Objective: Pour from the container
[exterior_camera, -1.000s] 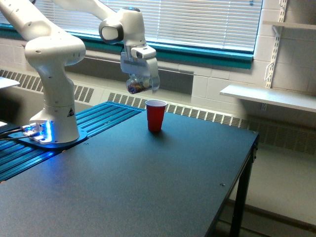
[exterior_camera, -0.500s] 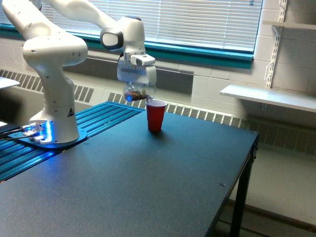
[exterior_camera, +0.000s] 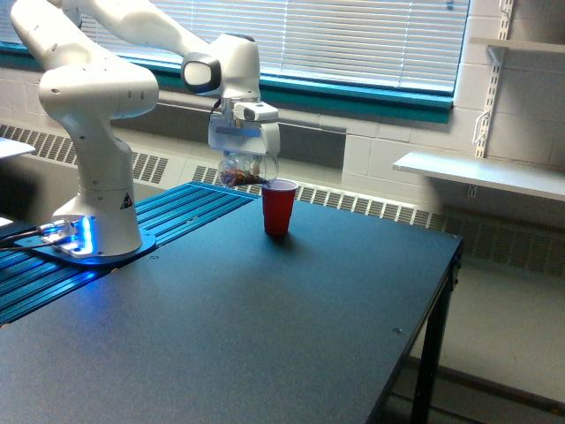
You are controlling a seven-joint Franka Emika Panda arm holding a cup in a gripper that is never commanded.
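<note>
My gripper (exterior_camera: 244, 155) is shut on the clear plastic cup (exterior_camera: 244, 170), which hangs tilted just left of the red cup's rim in the exterior view. Brown nut-like pieces (exterior_camera: 240, 179) lie at the clear cup's low side, close to the red rim. The opaque red cup (exterior_camera: 278, 207) stands upright on the dark table (exterior_camera: 291, 327), toward its far edge. The gripper's fingers are mostly hidden behind the see-through cup and the white hand.
The arm's white base (exterior_camera: 95, 212) stands on a blue ribbed plate (exterior_camera: 177, 212) at the exterior view's left, with glowing blue lights. A window with blinds and a white shelf (exterior_camera: 481, 172) lie behind. The table's edge drops off at the right.
The gripper has come down and slightly left with the clear cup, from above the red cup to just beside its rim. The nuts now sit against the cup's lower side.
</note>
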